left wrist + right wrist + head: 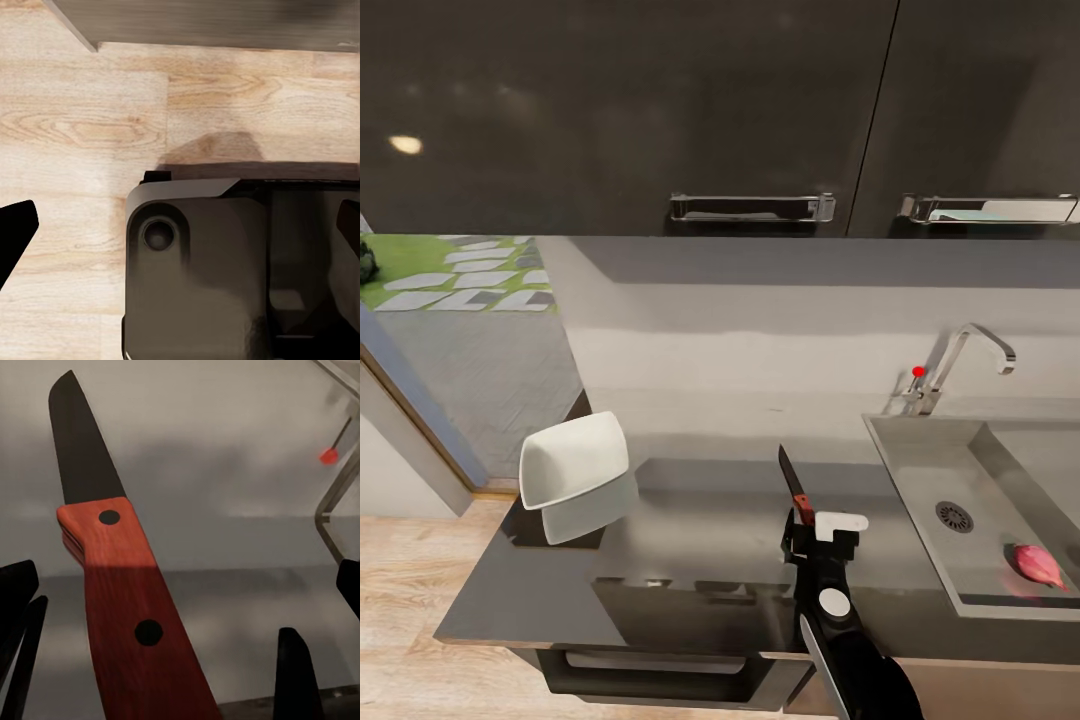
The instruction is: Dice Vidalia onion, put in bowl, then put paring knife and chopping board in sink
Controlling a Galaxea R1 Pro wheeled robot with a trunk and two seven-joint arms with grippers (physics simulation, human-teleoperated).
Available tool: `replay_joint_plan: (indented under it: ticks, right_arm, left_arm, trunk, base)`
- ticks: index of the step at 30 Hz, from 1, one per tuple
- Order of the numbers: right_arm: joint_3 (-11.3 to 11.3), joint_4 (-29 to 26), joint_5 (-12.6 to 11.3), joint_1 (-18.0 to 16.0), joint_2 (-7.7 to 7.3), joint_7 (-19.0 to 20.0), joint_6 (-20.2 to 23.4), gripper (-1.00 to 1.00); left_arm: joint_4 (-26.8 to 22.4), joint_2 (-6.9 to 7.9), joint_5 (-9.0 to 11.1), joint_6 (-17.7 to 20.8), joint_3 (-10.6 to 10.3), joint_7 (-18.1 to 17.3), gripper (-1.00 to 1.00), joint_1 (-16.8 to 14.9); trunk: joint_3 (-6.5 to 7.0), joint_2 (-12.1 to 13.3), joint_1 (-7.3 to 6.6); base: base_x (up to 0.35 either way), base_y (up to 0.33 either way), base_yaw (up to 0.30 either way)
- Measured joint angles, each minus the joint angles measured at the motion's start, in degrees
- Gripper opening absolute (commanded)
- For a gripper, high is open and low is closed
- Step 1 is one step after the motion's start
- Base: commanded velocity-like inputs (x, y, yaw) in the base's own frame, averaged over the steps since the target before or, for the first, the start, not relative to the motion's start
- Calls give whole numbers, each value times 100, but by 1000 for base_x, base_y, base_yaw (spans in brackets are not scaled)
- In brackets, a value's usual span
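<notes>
Right gripper (807,528) is open around the paring knife (794,487), red-orange handle down in the jaws and the dark blade sticking up and away toward 11 o'clock, above the grey countertop (690,540). From the right wrist cam you get the knife (124,585) close up: two black rivets on the handle, blade pointing at the back wall, with the tap's red knob (328,455) off toward the edge.

Vidalia onion (1039,566) is sitting in the sink (920,470), near the front wall of the basin, well apart from the gripper at about 3 o'clock from it. Drain (954,516) is just up and left of the onion. Chrome tap (965,365) stands at the back of the sink.

White bowl (575,460) is tilted up on the counter at roughly 9 o'clock from the gripper, well apart.

Left gripper: the left wrist cam has wood floor (82,127) and the robot's dark base (225,270), with black finger tips (15,232) at the edges, so they look spread apart.
</notes>
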Motion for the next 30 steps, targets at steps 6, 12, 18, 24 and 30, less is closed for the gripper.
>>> replay_joint_plan:
  ticks: [6, 12, 18, 24, 30]
  right_arm:
    - [0, 0, 0, 0, -5, 0, 0, 100]
    - [-1, 0, 0, 0, -6, 1, 0, 100]
    - [0, 0, 0, 0, -4, -2, 0, 100]
    - [0, 0, 0, 0, -6, 0, 0, 100]
    - [0, 0, 0, 0, -7, -4, -1, 100]
  left_arm:
    - [0, 0, 0, 0, -5, 2, 100, 4]
    - [4, 1, 0, 3, -9, 1, 100, 5]
    - [1, 0, 0, 4, -2, 5, 100, 3]
    - [0, 0, -1, 5, 1, 3, 100, 5]
    - [0, 0, 0, 3, -6, 2, 100, 3]
  trunk:
    - [0, 0, 0]
    - [0, 0, 0]
    - [0, 1, 0]
    - [0, 0, 0]
    - [0, 0, 0]
  base:
    - [0, -26, 0]
    - [0, -185, 0]
    - [0, -190, 0]
    - [0, -31, 0]
    - [-1, -2, 0]
